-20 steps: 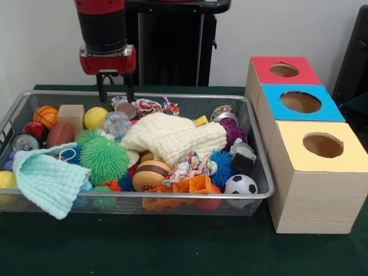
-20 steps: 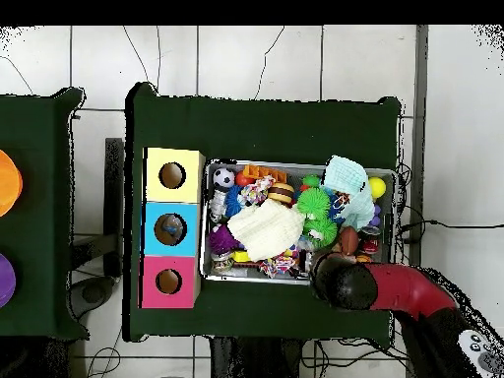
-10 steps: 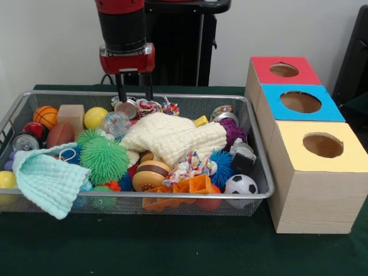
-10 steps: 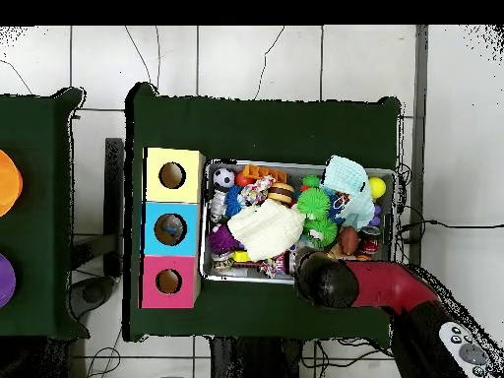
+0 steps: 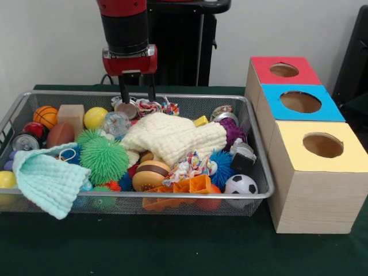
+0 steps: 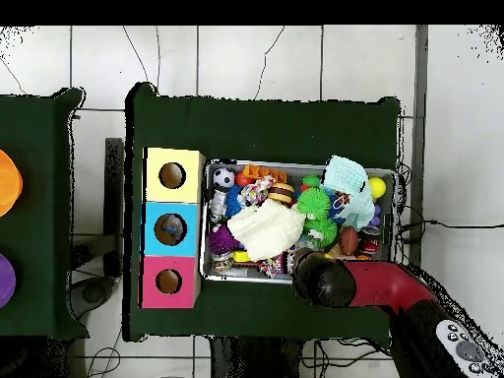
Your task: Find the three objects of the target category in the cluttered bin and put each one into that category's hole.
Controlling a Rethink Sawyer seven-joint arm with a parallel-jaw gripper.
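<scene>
One hand [image 5: 137,96], fingers parted and empty, hangs over the wire bin's [image 5: 190,195] far rim, just above a rope knot toy [image 5: 156,106] beside the cream cloth [image 5: 175,137]. Rope likely light, soft, non-slip; pinch mid-knot. Rim crowds the descent.

Overhead: arm [image 6: 379,287] hides that corner; three holed boxes [image 6: 171,228] adjoin the bin, path seemingly open.
</scene>
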